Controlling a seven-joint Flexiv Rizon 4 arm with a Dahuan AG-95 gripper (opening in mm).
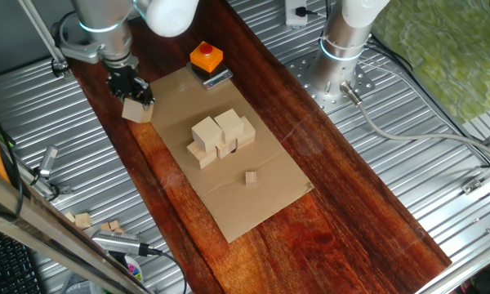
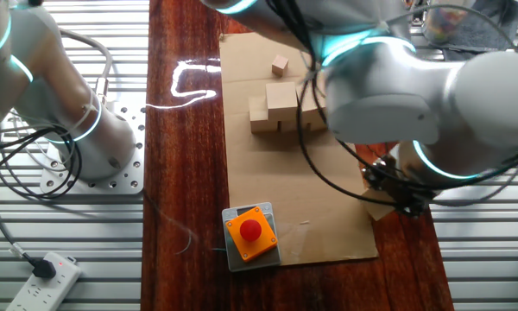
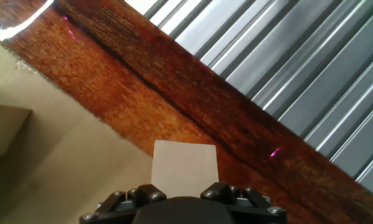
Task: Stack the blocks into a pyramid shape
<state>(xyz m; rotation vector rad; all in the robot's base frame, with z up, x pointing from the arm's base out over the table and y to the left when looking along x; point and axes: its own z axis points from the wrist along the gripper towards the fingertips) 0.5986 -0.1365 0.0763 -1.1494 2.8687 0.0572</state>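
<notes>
**Operator:** Gripper (image 1: 133,96) is closed on one wooden block (image 1: 137,110), which hangs tilted from the fingers over the left edge of the cardboard sheet (image 1: 265,200). In the hand view that block (image 3: 184,163) sits squarely in the grip, its pale face filling the space just ahead of the hand.

**Observer:** Where are the other blocks?

**Operator:** I see them clustered mid-sheet, well apart from the gripper: a partial stack (image 1: 220,137) with a lower row and at least two cubes on top. I cannot count them exactly from here. The other fixed view shows the same pile (image 2: 281,108) beyond the arm. A much tinier cube (image 1: 251,177) lies alone nearer the sheet's front, and the orange button box (image 1: 206,57) sits at the far end.

**Observer:** How will it handle?

**Operator:** My judgement is that it is light, rigid and dry, with unfinished wood giving decent friction, so it should not slip. The flat opposite faces are the right place to hold, centred, as now. The risk I see is at release: the pile looks loosely set, and a nudge could shift the cubes already placed.
</notes>
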